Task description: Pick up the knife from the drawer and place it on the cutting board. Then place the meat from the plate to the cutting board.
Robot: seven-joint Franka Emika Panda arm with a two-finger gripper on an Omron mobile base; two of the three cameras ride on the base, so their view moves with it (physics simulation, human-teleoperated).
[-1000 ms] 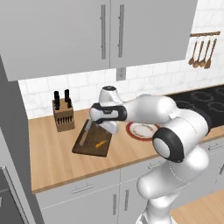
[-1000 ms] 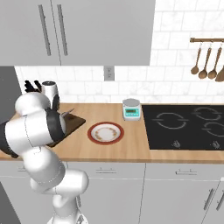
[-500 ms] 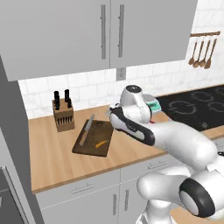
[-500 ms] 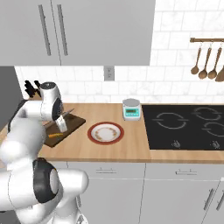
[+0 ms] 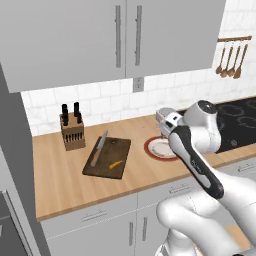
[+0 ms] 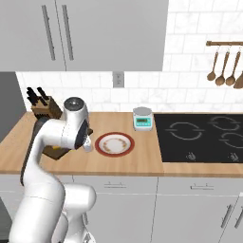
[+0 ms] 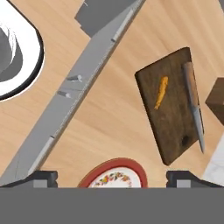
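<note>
Kitchen counter, late in the job: your gripper (image 7: 112, 176) hangs high in front of the gap between the board and the plate (image 7: 114, 161), fingers spread wide and nothing between them. In the left base view the hand (image 5: 166, 119) sits high over the counter, just above and behind the plate (image 5: 151, 150).

The knife (image 5: 100, 148) lies flat along the far long edge of the board (image 5: 107, 170), blade pointing toward the wall, handle toward the counter front. A small orange piece (image 5: 115, 164), which looks to be the meat, rests near the middle of the board, apart from the knife (image 7: 194, 103). The plate's centre shows only its printed pattern, so it seems to be cleared. The drawers below the counter look closed, as far as the hand view tells.

By the look of it both placements are made, and what is left for you is a clean exit.
- Keep the fingers released.
- Raise the hand straight up before swinging it anywhere, though the fingertips are already high up and clear of the plate.
- Steer away from the board (image 7: 168, 127) side, so the wrist cannot brush the orange piece (image 7: 161, 92) or nudge the blade off the edge.
- Mind the knife block (image 5: 72, 131) just behind the board.
</note>
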